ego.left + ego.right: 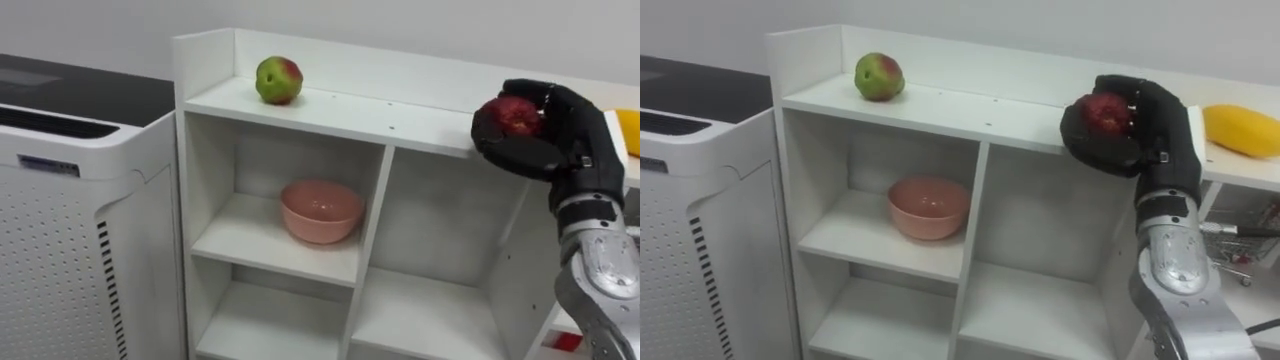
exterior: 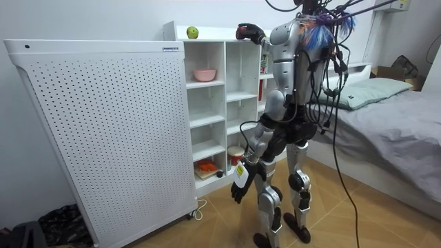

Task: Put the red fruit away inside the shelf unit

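At the closet's top shelf (image 1: 330, 108), red apple (image 1: 513, 115) wrapped in right hand's (image 1: 535, 150) curled fingers (image 1: 562, 100)

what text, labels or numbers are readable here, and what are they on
dark label on the white perforated appliance: blurred, unreadable
small dark print on its top front edge: too small to read
white shelf unit, pink bowl, green apple, red apple in the right hand: no text visible

The right robot hand (image 1: 540, 150) is black, its forearm silver-grey metal with small screws; the torso is silver, the hips black, with dark cables behind.
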Motion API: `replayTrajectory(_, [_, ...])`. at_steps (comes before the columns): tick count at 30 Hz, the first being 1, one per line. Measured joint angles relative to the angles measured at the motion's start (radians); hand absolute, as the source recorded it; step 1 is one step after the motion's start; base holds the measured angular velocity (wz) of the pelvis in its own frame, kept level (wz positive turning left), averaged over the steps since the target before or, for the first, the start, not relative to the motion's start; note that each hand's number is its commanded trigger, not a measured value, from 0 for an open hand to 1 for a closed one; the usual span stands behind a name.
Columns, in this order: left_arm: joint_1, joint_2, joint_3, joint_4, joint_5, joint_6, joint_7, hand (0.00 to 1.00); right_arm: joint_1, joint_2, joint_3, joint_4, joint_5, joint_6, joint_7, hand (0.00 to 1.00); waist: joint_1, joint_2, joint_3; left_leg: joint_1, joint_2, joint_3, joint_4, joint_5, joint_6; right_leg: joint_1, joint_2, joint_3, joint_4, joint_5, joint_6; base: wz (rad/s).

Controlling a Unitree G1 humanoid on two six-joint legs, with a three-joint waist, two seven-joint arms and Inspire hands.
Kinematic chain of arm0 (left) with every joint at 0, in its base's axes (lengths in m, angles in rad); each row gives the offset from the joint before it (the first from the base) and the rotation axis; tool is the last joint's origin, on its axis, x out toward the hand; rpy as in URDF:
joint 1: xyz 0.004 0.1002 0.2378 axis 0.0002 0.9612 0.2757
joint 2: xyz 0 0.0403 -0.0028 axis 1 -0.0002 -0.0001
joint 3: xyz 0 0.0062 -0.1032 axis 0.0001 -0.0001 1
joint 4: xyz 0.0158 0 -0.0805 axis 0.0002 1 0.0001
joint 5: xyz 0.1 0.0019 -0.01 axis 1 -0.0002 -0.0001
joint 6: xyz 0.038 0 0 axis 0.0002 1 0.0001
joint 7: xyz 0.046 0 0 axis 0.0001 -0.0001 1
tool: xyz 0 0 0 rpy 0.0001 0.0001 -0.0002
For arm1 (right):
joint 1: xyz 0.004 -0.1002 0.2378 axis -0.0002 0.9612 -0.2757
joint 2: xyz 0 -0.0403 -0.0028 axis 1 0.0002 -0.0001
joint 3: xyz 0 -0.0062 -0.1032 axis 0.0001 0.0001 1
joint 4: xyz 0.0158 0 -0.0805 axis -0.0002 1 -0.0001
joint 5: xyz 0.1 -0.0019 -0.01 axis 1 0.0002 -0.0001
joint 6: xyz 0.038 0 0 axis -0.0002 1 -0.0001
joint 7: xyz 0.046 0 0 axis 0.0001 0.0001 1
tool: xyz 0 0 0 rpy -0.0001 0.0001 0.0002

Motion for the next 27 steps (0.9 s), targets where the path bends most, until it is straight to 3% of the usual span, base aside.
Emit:
replayTrajectory(5, [-0.011, 0.000, 0.000, 0.000, -0.001, -0.006, 0.001, 0.00, 0.000, -0.002, 0.000, 0.000, -0.013, -0.008, 0.001, 1.00, 0.000, -0.005, 0.0075, 0.000, -0.001, 0.000, 0.000, 0.000, 0.000, 0.000, 0.000, 0.000, 0.000, 0.000, 0.000, 0.00])
replayTrajectory(15, [-0.015, 0.000, -0.001, -0.010, -0.003, -0.010, 0.005, 0.00, 0.000, -0.003, 0.002, -0.022, 0.012, -0.030, 0.026, 1.00, -0.002, -0.002, 0.0076, -0.005, -0.001, 0.012, -0.006, 0.000, 0.000, -0.013, 0.002, 0.014, 0.001, 0.000, 0.000, -0.03])
replayTrajectory(24, [-0.017, -0.002, -0.003, -0.010, -0.003, -0.010, 0.021, 0.00, 0.054, 0.005, 0.043, -0.194, 0.214, -0.003, 0.147, 1.00, -0.004, 0.043, -0.0032, 0.001, -0.001, 0.021, -0.010, 0.000, 0.000, -0.020, 0.002, 0.036, 0.000, 0.002, -0.001, -0.04])
replayTrajectory(27, [-0.012, -0.002, -0.002, -0.009, 0.000, -0.009, 0.021, 0.00, 0.092, 0.015, 0.043, -0.249, 0.352, 0.005, 0.207, 1.00, -0.001, 0.055, -0.0003, 0.012, -0.001, 0.022, -0.014, 0.000, 0.000, -0.011, 0.002, 0.038, -0.001, 0.002, -0.001, 0.00])
